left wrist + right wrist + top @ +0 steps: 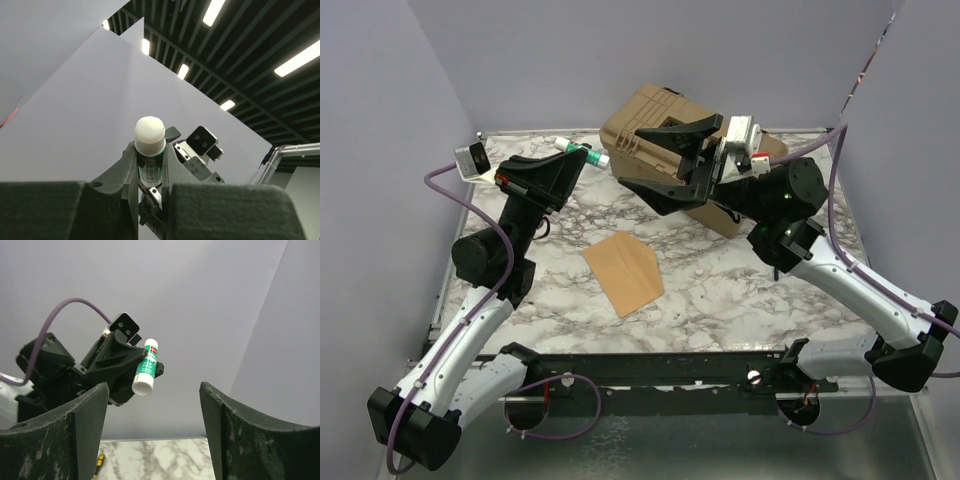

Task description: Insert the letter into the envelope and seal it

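**Glue stick aloft, envelope lying loose**

On the marble worktop [740, 290], the tan hard case [650, 125] sits at 12 o'clock. The envelope [623, 272] lies flat near centre, toward 7 o'clock; no letter shows, perhaps because it is inside. Your right pincer [632, 160] gapes empty, and your left pincer [150, 167] clamps a glue stick [150, 135] high up. Nothing pins the envelope, so gluing may drag or crumple it.

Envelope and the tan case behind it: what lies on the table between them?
Nothing lies there. The top view shows only bare marble table between the envelope and the tan case.
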